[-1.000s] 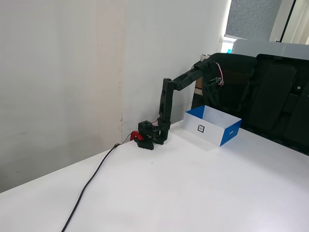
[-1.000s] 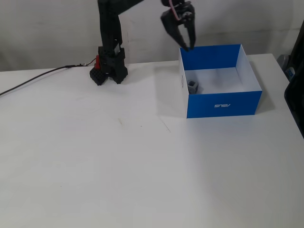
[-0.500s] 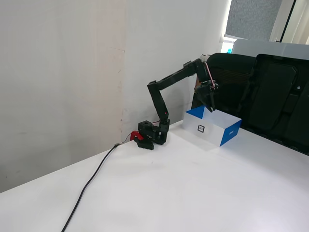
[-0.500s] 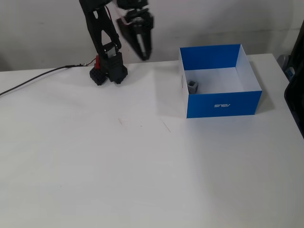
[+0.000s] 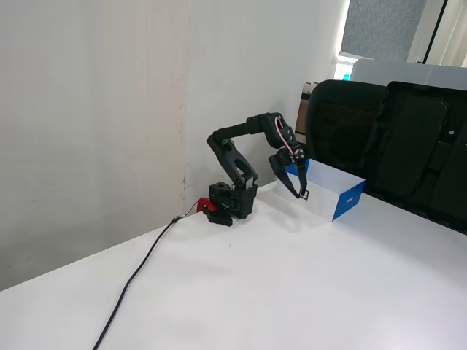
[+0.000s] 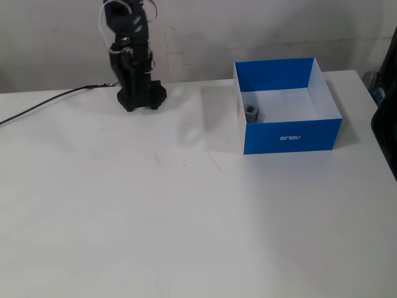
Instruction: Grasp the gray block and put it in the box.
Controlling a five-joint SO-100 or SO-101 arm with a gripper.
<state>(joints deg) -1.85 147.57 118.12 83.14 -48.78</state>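
The gray block (image 6: pixel 251 113) lies inside the box (image 6: pixel 291 138), on its white floor against the left wall. In the other fixed view the box (image 5: pixel 344 201) shows a blue side and a white side, and its walls hide the block. My gripper (image 5: pixel 298 191) hangs fingers-down just in front of the box's white side, outside it and holding nothing. Its jaws stand slightly apart. The folded arm (image 6: pixel 129 49) stands well left of the box, and the jaws cannot be made out there.
The arm's base (image 5: pixel 230 204) sits near the wall, with a black cable (image 5: pixel 139 270) running from it across the table. Black chairs (image 5: pixel 398 138) stand behind the box. The same cable (image 6: pixel 43 107) leaves the base (image 6: pixel 141 98) to the left.
The arm has folded back from above the box toward its base, and the gripper has dropped lower. The block has stayed in the box.
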